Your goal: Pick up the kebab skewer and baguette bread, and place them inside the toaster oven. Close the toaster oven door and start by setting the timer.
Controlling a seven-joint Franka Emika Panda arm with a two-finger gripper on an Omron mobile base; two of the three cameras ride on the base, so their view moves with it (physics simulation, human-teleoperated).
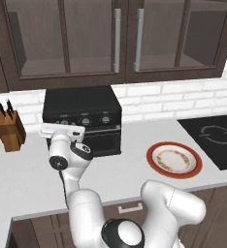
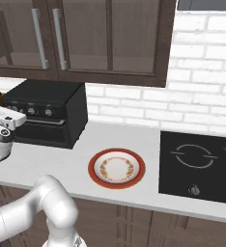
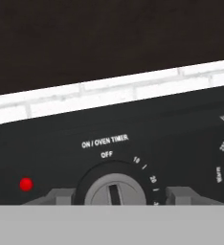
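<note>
The black toaster oven [image 1: 81, 104] [image 2: 47, 96] stands on the counter against the brick wall. The toaster oven door [image 1: 102, 140] [image 2: 42, 131] is up and closed. My gripper [image 1: 62, 128] [image 2: 9, 118] [image 3: 116, 196] is at the left end of the oven's knob row. In the hand view its fingertips [image 3: 61, 195] stand apart on either side of the silver timer knob [image 3: 115, 190], which is marked ON / OVEN TIMER and OFF. The jaws are open around the knob and do not squeeze it. A red lamp [image 3: 26, 184] glows to the left of the knob. The kebab skewer and the baguette bread are hidden.
A wooden knife block [image 1: 8, 130] stands left of the oven. A red-rimmed plate [image 1: 173, 160] [image 2: 116, 168] lies on the counter to the oven's right, with a black cooktop [image 1: 215, 138] [image 2: 202, 164] beyond it. Dark glass-door cabinets [image 1: 120, 38] hang above.
</note>
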